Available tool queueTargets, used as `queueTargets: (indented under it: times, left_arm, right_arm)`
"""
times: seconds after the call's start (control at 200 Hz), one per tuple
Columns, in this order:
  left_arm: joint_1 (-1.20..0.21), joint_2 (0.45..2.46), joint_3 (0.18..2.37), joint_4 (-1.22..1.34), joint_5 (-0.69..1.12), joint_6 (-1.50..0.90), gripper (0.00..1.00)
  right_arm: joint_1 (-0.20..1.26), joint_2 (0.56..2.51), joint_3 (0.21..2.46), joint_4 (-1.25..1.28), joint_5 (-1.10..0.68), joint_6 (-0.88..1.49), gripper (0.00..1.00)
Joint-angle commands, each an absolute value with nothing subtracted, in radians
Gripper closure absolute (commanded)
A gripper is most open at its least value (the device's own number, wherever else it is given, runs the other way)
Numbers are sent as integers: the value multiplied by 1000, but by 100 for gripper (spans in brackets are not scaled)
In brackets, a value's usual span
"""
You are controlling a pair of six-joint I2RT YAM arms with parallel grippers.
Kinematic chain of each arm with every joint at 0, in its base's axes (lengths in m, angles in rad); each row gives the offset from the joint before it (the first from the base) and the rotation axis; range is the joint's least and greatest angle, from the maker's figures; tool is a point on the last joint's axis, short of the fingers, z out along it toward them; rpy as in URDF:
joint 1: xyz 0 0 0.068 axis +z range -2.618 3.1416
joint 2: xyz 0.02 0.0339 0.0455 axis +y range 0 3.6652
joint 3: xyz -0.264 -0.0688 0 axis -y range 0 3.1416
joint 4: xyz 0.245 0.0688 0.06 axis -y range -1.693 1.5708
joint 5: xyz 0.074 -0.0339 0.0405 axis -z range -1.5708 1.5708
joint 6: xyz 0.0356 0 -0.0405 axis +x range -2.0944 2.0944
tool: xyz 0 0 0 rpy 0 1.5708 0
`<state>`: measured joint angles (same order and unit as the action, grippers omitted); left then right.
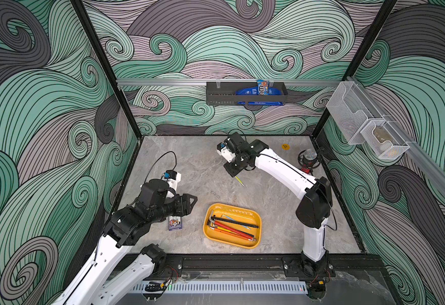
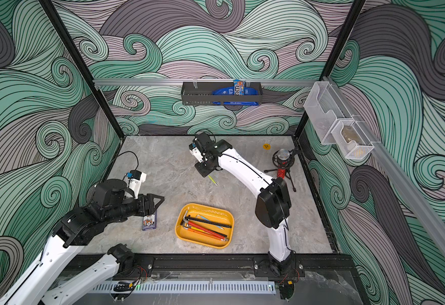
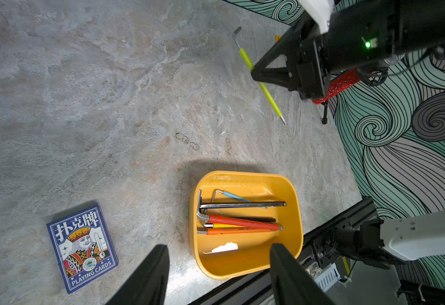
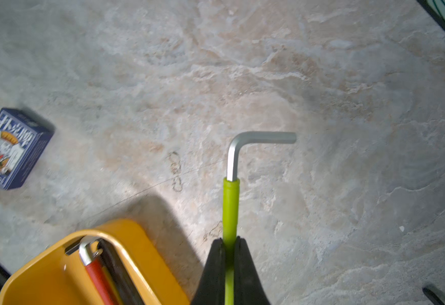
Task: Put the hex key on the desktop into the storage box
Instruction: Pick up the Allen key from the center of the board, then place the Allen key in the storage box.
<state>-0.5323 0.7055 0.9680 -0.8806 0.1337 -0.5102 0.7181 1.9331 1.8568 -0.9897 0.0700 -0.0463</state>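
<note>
Hex key (image 4: 230, 206) with a lime-green sleeve is what we see pinched in the right gripper (image 4: 230, 241). The jaws are closed tight on the sleeve, and the bare bent end juts out ahead of them. In both top views the key (image 1: 239, 181) hangs beyond the far rim of the storage box (image 1: 232, 207), outside it and well apart from it, over the desktop (image 1: 189, 158). We cannot tell whether its straight tip touches the surface. The left gripper (image 3: 218, 246) hovers near the box's left side with its jaws spread wide and nothing between them. A pack of playing cards (image 3: 81, 248) lies on that same side. Inside the box we count several other hex keys (image 3: 239, 219), sleeved red, orange, yellow and blue.
</note>
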Motion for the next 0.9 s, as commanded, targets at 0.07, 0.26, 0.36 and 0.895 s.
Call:
queueTargets:
  times: [0.07,0.26,0.36,0.895]
  left_arm:
    - [-524,710,965,-837,103,-518,36]
    - [-523,697,950,-824,96,-537,36]
    - [-524,690,946,-824,91,-546,36]
    - [-523,696,960,-841,81,-552,36]
  right_arm:
    - [822,1744,1637,-915,9,-35,100]
    - [943,1608,1401,-831,-8,-9,100]
    - [989,1583,1310,-796,0,13,100]
    - [1109,1639,1063,-604,123,-43,100]
